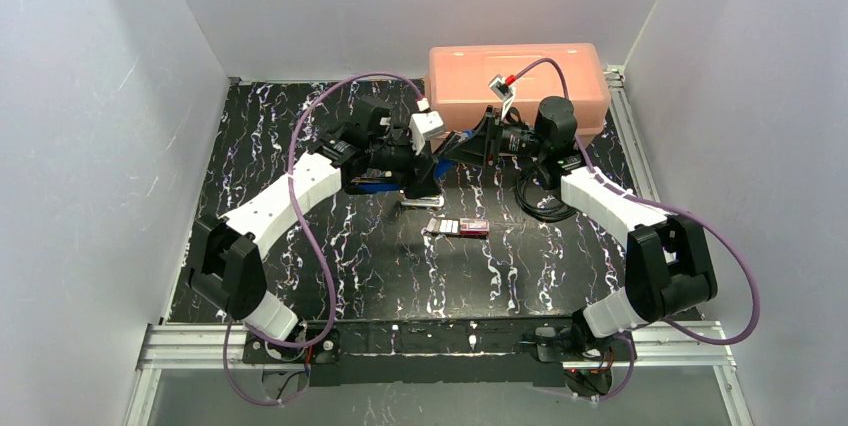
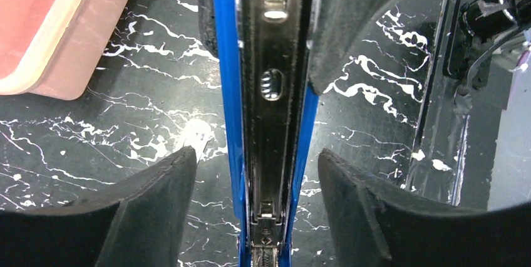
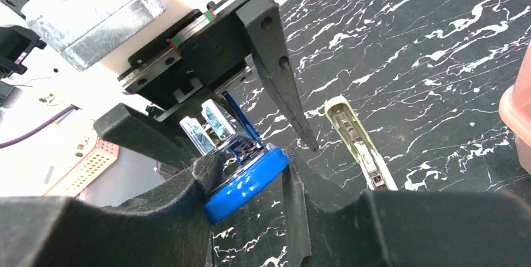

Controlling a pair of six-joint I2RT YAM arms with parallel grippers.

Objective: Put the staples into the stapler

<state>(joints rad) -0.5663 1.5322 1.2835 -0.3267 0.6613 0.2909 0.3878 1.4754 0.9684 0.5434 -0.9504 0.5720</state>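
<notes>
The blue stapler [image 2: 228, 91] stands opened, its dark metal staple channel [image 2: 272, 85] running up between my left fingers. My left gripper [image 2: 257, 160] is open, with a gap on each side of the stapler; it is above the table's middle in the top view [image 1: 420, 184]. My right gripper [image 3: 250, 167] is shut on the stapler's blue cover [image 3: 247, 182], reaching in from the right [image 1: 465, 143]. The tiny red staple box [image 1: 473, 229] with its pale tray [image 1: 445, 227] lies on the table in front of the grippers. I cannot make out single staple strips.
A pink lidded bin [image 1: 520, 81] stands at the back right, also in the left wrist view [image 2: 37, 22]. A pale long stapler part with a metal track [image 3: 357, 145] lies flat by the grippers [image 1: 418, 204]. A coiled black cable [image 1: 545, 208] lies under the right arm.
</notes>
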